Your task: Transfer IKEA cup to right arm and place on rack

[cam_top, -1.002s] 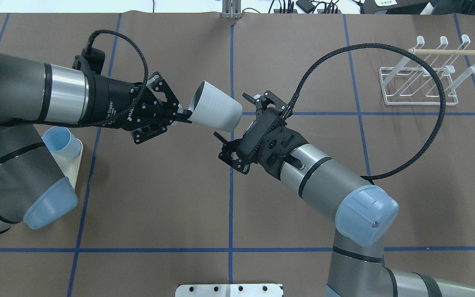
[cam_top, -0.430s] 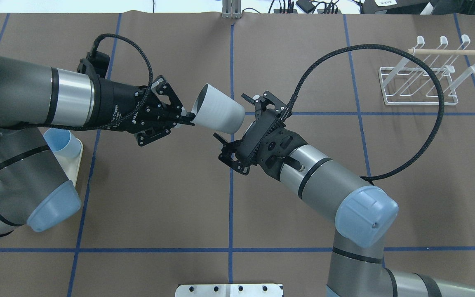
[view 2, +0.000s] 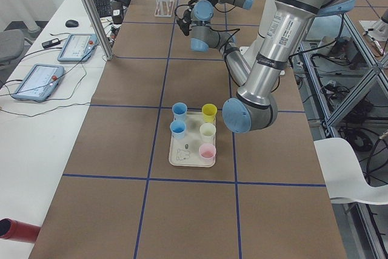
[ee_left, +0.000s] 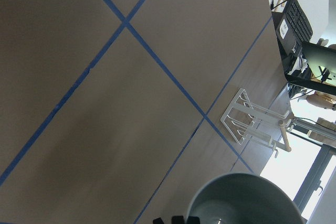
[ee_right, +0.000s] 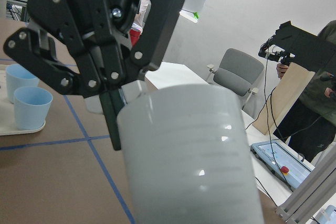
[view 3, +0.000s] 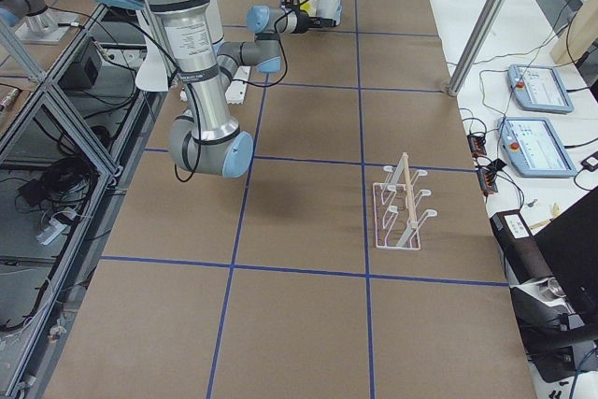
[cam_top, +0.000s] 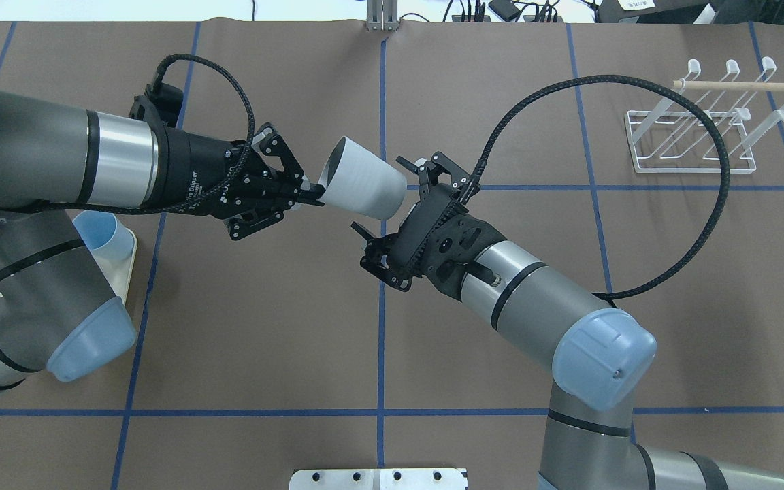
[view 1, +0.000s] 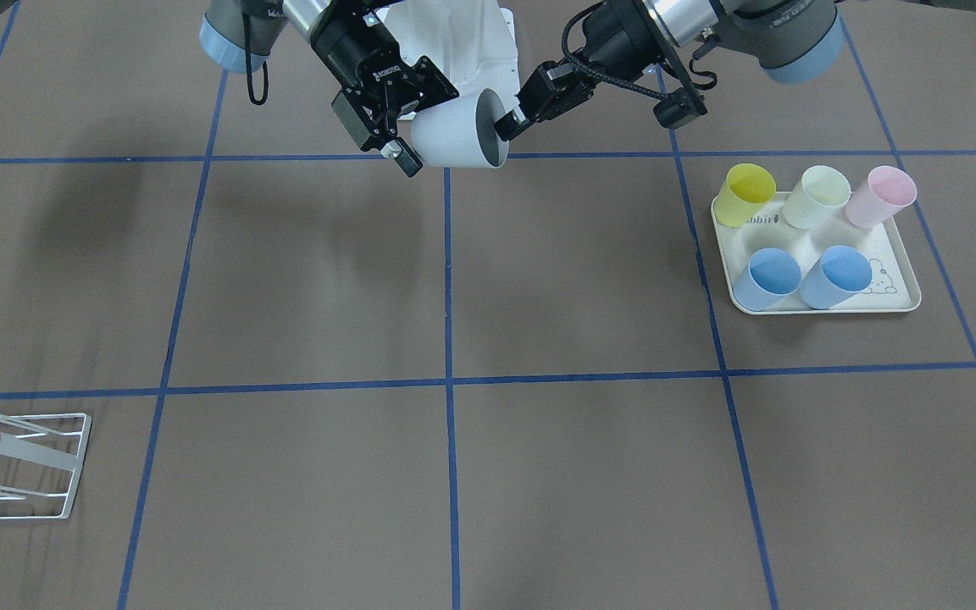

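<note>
My left gripper [cam_top: 307, 192] has its fingers clamped on the rim of the pale grey plastic cup [cam_top: 363, 187]. The cup hangs on its side in the air above the middle of the brown paper-covered surface [cam_top: 263, 306], mouth toward the left arm. The right gripper [cam_top: 380, 196] has its fingers apart, flanking the cup's closed end; I cannot tell whether they touch it. I would ease the right gripper further along the wall, past the tapered base, centre it and close firmly. Only then would I let the left fingers part and back straight off the rim. The white wire rack with a wooden dowel [cam_top: 695, 170] stands at the far right, well apart.
</note>
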### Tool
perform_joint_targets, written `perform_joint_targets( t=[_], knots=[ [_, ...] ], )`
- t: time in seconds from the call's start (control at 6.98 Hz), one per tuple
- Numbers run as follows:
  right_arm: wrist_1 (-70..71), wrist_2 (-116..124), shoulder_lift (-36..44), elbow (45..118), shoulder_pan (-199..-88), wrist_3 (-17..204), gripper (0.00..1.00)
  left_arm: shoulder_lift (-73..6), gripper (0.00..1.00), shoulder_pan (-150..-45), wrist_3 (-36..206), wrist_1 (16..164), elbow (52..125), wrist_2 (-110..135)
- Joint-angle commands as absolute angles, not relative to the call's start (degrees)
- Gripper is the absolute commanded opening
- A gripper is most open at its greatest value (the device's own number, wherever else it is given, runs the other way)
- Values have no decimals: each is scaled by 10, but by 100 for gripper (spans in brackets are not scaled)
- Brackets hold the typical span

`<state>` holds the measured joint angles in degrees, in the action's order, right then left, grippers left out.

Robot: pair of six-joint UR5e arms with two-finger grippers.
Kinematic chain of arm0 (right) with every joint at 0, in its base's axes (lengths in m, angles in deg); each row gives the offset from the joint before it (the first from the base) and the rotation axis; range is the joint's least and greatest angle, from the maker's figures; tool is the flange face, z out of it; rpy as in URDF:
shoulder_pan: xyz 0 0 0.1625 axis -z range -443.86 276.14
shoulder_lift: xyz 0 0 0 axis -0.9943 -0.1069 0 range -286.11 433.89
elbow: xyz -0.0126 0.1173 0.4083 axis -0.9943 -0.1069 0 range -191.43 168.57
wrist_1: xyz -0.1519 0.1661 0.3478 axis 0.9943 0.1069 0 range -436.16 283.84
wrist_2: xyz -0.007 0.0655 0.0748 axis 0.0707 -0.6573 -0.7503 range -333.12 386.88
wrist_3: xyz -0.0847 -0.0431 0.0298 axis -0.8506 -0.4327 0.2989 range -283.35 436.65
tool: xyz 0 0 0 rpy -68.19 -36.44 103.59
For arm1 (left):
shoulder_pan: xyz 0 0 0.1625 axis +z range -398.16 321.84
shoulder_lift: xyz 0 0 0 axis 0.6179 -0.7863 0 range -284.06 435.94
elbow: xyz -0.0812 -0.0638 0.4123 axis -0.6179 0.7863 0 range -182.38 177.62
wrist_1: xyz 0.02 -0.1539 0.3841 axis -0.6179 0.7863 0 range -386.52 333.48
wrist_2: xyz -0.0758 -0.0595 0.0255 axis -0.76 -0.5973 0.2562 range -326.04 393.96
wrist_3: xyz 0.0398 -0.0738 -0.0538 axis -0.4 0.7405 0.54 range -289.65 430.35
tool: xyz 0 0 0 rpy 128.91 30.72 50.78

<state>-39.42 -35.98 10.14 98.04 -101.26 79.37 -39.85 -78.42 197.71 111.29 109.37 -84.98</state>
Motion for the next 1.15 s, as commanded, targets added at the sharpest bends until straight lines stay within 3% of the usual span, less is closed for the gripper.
perform_joint_targets(
  t=[0.0, 0.29, 1.0],
  knots=[
    [-395, -360, 103, 981, -1011, 786, 98, -398, 0, -784, 1978, 1113, 1092, -850],
    [-395, -360, 104, 982, -1011, 786, 94, -397, 0, -784, 1976, 1113, 1092, -850],
    [-396, -357, 105, 984, -1019, 783, 60, -399, 0, -784, 1974, 1114, 1092, -850]
  ],
)
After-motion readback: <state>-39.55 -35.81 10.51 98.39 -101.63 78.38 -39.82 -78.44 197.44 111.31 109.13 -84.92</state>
